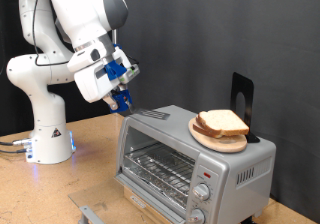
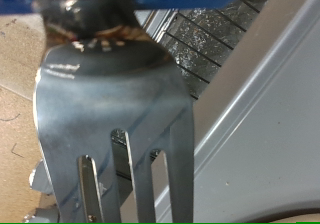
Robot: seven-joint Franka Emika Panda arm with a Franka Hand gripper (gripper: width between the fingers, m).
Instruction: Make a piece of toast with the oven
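The silver toaster oven stands on the wooden table at the exterior view's lower right, its glass door open and the wire rack showing inside. Two stacked slices of bread lie on a round wooden plate on the oven's roof. My gripper, with blue fingers, hangs just above and to the exterior view's left of the oven's top corner. It is shut on a slotted metal spatula whose blade reaches over that corner. In the wrist view the spatula fills much of the picture, with the oven's grey wall beside it.
Two round knobs and a red light sit on the oven's front panel. A black upright stand rises behind the plate. The arm's white base stands at the exterior view's left. The open oven door's metal handle shows at the exterior view's bottom edge.
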